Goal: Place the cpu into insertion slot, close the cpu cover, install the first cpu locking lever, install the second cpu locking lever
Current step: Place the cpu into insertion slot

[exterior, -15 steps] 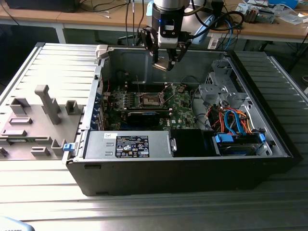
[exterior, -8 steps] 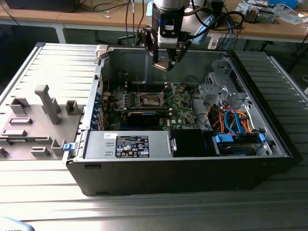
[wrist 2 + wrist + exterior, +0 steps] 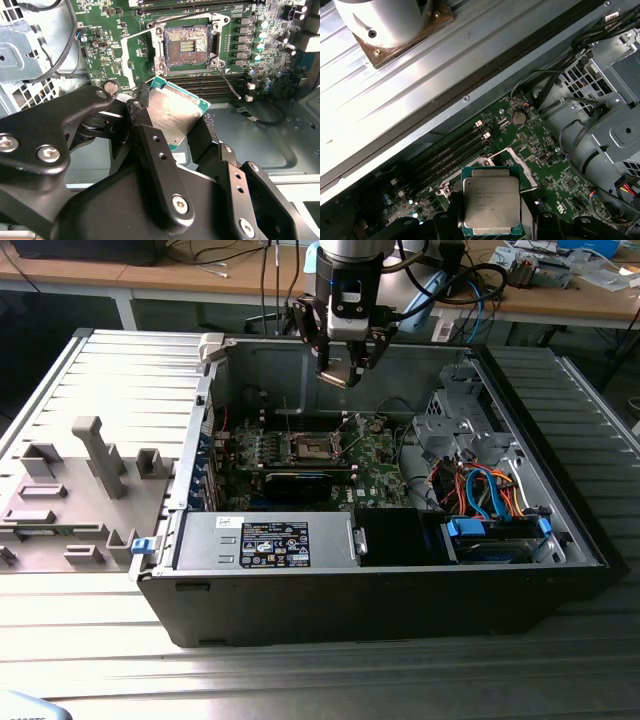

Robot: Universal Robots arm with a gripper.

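My gripper [image 3: 345, 368] hangs above the open computer case, shut on the cpu [image 3: 172, 112]. The chip is a square with a dull silver top and green edges, pinched by its sides between the black fingers [image 3: 150, 145]; in the first wrist view the cpu [image 3: 492, 202] sits over the board. The insertion slot [image 3: 187, 46] lies bare on the green motherboard [image 3: 375, 465], with its dark contact field showing, apart from and below the chip. The cpu cover [image 3: 131, 56] stands swung open beside the socket. A thin wire locking lever [image 3: 228, 82] sticks out, unlatched.
The black case [image 3: 400, 590] has high walls around the board. A power supply [image 3: 265, 540] lies at the front, and a drive cage with coloured cables [image 3: 480, 490] at the exterior view's right. A black expansion card [image 3: 295, 481] and memory slots [image 3: 455, 152] flank the socket. Grey fixtures [image 3: 90, 455] stand outside.
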